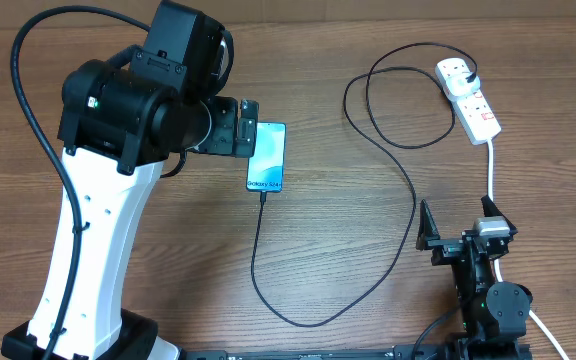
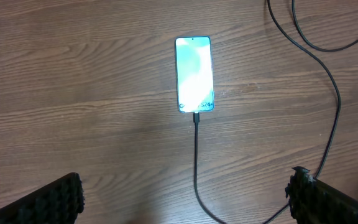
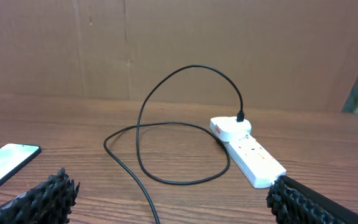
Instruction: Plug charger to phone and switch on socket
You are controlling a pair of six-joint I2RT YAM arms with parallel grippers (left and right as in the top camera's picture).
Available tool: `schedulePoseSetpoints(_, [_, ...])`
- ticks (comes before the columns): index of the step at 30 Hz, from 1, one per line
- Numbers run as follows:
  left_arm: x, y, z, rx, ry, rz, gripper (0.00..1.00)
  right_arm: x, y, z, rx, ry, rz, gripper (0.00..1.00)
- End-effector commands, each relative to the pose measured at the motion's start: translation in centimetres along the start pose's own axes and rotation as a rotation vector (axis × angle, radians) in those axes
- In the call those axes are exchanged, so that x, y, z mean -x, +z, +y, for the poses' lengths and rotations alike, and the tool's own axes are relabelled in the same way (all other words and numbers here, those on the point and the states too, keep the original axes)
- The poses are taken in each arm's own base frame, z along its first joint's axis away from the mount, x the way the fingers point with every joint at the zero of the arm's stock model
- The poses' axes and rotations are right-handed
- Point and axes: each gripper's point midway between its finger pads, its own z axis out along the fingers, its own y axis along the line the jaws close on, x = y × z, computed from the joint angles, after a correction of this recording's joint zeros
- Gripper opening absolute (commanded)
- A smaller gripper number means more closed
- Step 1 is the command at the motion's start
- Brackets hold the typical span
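Note:
The phone (image 1: pixel 267 156) lies flat on the table with its blue-teal screen lit; it also shows in the left wrist view (image 2: pixel 194 74) and at the left edge of the right wrist view (image 3: pixel 5 162). The charger cable (image 1: pixel 408 190) has its black tip in the phone's near end (image 2: pixel 196 116), and its white plug adapter (image 1: pixel 453 71) sits in the socket (image 1: pixel 476 110), also seen in the right wrist view (image 3: pixel 253 158). My left gripper (image 1: pixel 245 127) is open and empty, just left of the phone's far end. My right gripper (image 1: pixel 463 222) is open and empty, near the table's front edge.
The socket's thick white cord (image 1: pixel 492 170) runs from the strip down toward my right arm. The black cable loops widely across the table's middle (image 3: pixel 166 149). A brown cardboard wall (image 3: pixel 166 50) stands behind the table.

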Motion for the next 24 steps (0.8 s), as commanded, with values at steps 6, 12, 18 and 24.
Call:
schedulePoseSetpoints(6, [0.04,0.07,0.21,0.013,-0.012,-0.001,1.0,-0.12,0.0,0.03,0.002,0.007,-0.006,1.0])
schedulePoseSetpoints(12, [0.04,0.07,0.2,0.013,-0.012,-0.001,1.0,-0.15,0.01,0.03,0.002,0.008,-0.005,1.0])
schedulePoseSetpoints(18, [0.04,0.07,0.21,0.013,-0.012,-0.001,1.0,-0.11,0.01,0.02,0.002,0.007,-0.007,1.0])
schedulePoseSetpoints(24, [0.04,0.07,0.21,0.013,-0.012,-0.001,1.0,-0.11,0.01,0.03,0.002,0.007,-0.007,1.0])
